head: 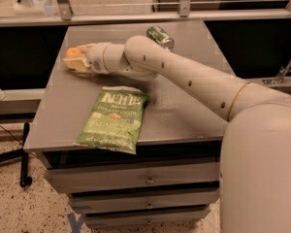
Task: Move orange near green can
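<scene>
orange (72, 52): small, round, matte orange skin, only the upper part showing. sits at the table's (63, 110) far left edge, right against the gripper (75, 62). gripper lies low over that corner, arm stretched across the top; held or free, cannot tell. green can (160, 37): on its side at the back centre, silver end showing, well apart from the orange. count: one orange, one can, one green chip bag (114, 123) lying flat at the front.
</scene>
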`<state>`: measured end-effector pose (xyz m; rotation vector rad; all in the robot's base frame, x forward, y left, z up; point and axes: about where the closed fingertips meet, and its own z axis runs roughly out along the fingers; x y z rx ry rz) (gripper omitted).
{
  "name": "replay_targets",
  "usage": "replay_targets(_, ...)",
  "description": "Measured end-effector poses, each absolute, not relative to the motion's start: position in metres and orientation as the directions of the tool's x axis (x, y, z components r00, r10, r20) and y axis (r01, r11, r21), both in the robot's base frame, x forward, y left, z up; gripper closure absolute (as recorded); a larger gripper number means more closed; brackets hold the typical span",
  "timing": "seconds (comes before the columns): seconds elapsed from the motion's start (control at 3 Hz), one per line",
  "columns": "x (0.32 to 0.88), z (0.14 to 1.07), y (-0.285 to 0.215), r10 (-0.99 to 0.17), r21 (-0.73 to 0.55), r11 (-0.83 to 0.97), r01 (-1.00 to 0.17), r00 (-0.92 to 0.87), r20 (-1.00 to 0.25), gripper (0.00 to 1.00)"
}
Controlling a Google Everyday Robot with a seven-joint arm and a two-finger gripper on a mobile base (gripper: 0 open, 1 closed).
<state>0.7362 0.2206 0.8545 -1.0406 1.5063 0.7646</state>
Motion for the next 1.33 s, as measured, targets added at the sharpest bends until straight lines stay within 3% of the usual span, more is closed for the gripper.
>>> replay_targets(0.33,0.732,0.864,0.204,-0.222,-0.1,0.421,-0.901,0.004,-0.975,0.85)
replay_targets(0.67,0.714,0.88,0.17,-0.24,-0.13,0.449,-0.884,0.02,-0.971,1.0)
replay_targets(1.33,0.643,0.905,0.051,-0.258,-0.108,0.592,-0.799,-0.061,-0.964,1.0)
